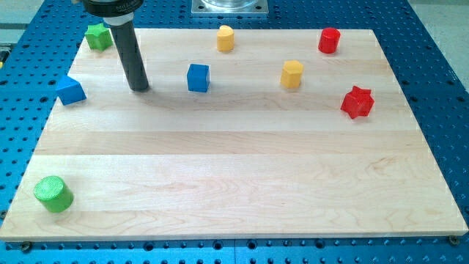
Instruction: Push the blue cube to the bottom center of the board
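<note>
The blue cube sits on the wooden board in the upper middle-left. My tip rests on the board to the left of the blue cube, with a clear gap between them. The dark rod rises from the tip toward the view's top left. A second blue block, wedge-like in shape, lies near the board's left edge, left of my tip.
A green star-like block sits at the top left corner and a green cylinder at the bottom left. Yellow blocks lie at the top centre and centre right. A red cylinder and a red star lie at the right.
</note>
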Controlling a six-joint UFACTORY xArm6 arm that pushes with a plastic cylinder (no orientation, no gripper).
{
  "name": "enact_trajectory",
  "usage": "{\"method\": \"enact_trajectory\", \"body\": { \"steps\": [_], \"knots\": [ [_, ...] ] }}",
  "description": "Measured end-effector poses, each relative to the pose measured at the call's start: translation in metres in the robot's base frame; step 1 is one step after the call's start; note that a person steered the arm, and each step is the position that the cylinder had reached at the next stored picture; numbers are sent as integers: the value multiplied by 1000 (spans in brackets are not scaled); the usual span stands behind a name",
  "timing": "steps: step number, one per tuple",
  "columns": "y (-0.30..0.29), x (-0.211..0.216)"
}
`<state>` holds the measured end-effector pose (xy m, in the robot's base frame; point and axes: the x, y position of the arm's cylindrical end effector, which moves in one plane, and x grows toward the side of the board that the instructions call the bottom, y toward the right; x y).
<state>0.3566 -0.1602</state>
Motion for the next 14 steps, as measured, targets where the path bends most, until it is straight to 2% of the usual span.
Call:
{"method": "enact_trajectory", "body": {
  "steps": [2, 3, 5, 7, 9, 10, 11, 12, 13, 14],
  "knots": [
    [4, 14],
    [2, 67],
    [11, 42],
    [13, -18],
    [100, -31],
    [133, 14],
    [147, 142],
    [129, 114],
    [133, 68],
    [190, 62]
  ]
}}
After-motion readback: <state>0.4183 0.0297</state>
